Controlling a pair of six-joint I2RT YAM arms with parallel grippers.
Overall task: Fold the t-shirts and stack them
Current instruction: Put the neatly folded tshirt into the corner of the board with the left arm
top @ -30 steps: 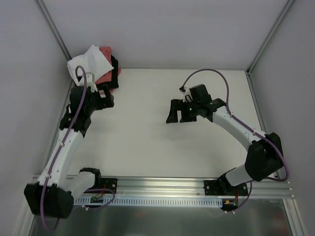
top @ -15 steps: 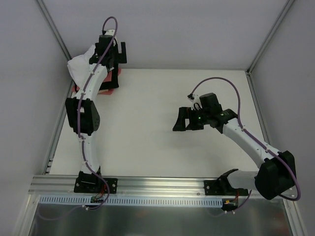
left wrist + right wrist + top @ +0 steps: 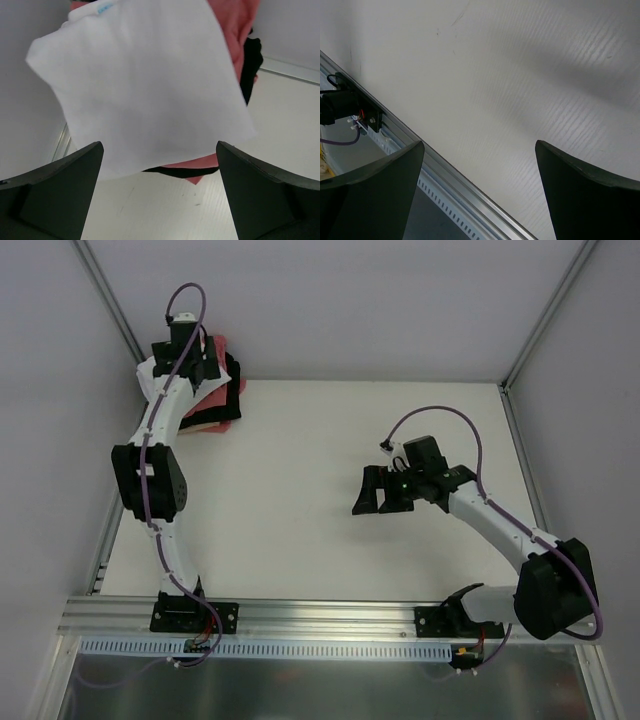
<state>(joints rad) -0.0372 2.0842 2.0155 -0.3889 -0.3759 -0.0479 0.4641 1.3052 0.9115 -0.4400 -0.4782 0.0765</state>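
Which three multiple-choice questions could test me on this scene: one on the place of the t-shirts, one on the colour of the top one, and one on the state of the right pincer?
1. Where on the table is the stack of t-shirts?
A) far left corner
B) centre
C) near right corner

2. Which colour is the top t-shirt?
A) black
B) white
C) green

3. How is the right pincer?
A) shut on a shirt
B) open and empty
C) shut on nothing

Answers:
1 A: in the top view the stack lies where the far wall and the left wall meet.
2 B: in the left wrist view white cloth covers the rest of the stack.
3 B: its fingers stand wide apart, with only bare table between them.
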